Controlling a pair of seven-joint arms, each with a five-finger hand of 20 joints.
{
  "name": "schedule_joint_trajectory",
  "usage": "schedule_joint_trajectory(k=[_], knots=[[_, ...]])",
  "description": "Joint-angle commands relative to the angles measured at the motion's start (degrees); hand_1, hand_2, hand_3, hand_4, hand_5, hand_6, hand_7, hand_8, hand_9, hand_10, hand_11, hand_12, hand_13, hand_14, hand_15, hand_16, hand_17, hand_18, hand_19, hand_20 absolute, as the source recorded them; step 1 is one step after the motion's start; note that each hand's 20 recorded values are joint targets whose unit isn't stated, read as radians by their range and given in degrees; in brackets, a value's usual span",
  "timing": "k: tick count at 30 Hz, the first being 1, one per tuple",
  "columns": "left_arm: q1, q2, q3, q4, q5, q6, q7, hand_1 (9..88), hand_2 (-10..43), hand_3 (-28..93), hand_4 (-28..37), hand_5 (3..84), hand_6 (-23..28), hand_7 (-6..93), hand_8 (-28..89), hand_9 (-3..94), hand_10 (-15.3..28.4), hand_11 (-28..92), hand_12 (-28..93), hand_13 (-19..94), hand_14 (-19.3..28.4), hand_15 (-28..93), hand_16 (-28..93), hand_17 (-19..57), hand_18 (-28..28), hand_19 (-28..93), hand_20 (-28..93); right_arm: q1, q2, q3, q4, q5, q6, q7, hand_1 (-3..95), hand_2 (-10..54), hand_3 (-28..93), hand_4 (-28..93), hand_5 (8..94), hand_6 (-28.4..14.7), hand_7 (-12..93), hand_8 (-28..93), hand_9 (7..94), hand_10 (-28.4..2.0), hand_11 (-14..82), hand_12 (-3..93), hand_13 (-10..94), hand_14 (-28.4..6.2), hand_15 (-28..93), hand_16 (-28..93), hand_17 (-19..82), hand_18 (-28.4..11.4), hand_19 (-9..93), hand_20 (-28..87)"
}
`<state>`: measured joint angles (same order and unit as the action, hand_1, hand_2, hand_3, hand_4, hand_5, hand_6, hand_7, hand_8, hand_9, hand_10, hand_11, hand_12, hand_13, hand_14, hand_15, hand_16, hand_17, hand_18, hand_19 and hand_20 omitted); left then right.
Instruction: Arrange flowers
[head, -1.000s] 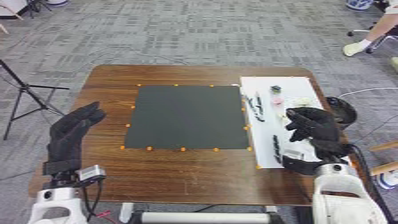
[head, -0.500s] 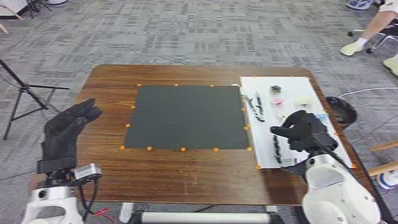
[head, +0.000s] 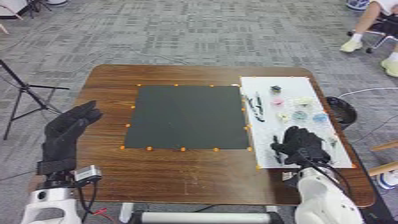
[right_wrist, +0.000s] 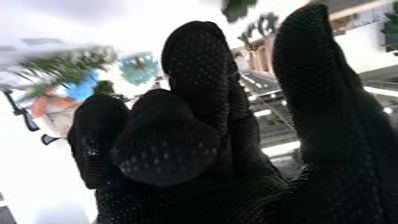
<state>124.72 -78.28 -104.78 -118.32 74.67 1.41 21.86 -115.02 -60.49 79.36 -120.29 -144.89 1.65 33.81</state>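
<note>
on the brown wooden table (head: 160, 175), the dark mat (head: 187, 117) probably marks the arranging area. flowers (head: 299, 115) lie spaced on the white sheet (head: 284, 82), likely for easy picking. the right hand (head: 300, 142), nearly closed, is down at the sheet; the left hand (head: 67, 127), relaxed, leaves the mat free.

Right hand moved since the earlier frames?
Yes. In the head view the right hand has come down close to the white sheet.

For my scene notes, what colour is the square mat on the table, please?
The mat is dark grey, best seen in the head view.
</note>
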Motion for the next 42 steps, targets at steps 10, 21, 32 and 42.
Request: schedule_joint_trajectory(k=[10, 21, 32, 42], knots=[[0.3, -0.05, -0.45, -0.77, 0.63, -1.09, -1.56, 32.6, -9.5, 61, -21.4, 50.0, 1.3, 16.1, -7, 48.3, 12.9, 24, 16, 39, 18.2, 29, 3, 4.9, 16.3, 24, 29, 0.6, -1.7, -3.2, -0.5, 8.1, -5.7, 3.9, 83.6, -9.5, -22, 40, 61.8, -3.4, 44, 31, 87.6, -10.0, 42.2, 39.1, 94, 0.2, 64, 30, 65, -14.0, 93, 53], [0.4, 9.24, -2.23, 4.02, -2.1, -0.36, -4.58, 31.4, -9.5, 63, -21.4, 50.2, 1.8, 15.6, -7, 48.3, 13.5, 24, 16, 39, 18.3, 28, 2, 7.9, 14.8, 18, 25, 1.3, -1.3, -0.3, -1.0, 21.2, -5.2, 5.6, 69.4, -9.5, 46, -6, 72.0, -4.8, 25, 29, 90.9, -10.4, 32.8, 36.0, 94, 0.2, 60, 25, 67, -11.0, 91, 44], [-0.7, 12.69, -5.12, 1.3, -9.52, 6.35, 3.62, 27.8, -8.7, 68, -22.8, 51.8, 2.2, 16.5, -7, 50.9, 13.9, 25, 16, 41, 18.0, 27, 2, 9.7, 13.4, 13, 22, 6.1, 1.9, -2.5, -2.3, 27.9, 1.7, 2.9, 68.1, -9.5, 49, -5, 72.9, -5.4, 27, 28, 91.2, -10.2, 32.7, 37.2, 94, 0.8, 60, 24, 68, -10.6, 91, 45], [1.0, 10.38, -11.56, 0.72, -12.31, 9.63, 5.71, 25.6, -9.2, 70, -24.1, 51.9, 1.7, 17.6, -8, 50.4, 13.6, 24, 15, 39, 16.2, 23, 1, 9.7, 12.7, 10, 21, 17.9, 3.4, -9.7, -2.8, 44.5, 3.8, 1.1, 67.3, -9.5, 50, -5, 72.6, -5.5, 30, 26, 91.5, -10.1, 33.3, 37.0, 94, 0.8, 61, 24, 68, -10.5, 91, 46]])
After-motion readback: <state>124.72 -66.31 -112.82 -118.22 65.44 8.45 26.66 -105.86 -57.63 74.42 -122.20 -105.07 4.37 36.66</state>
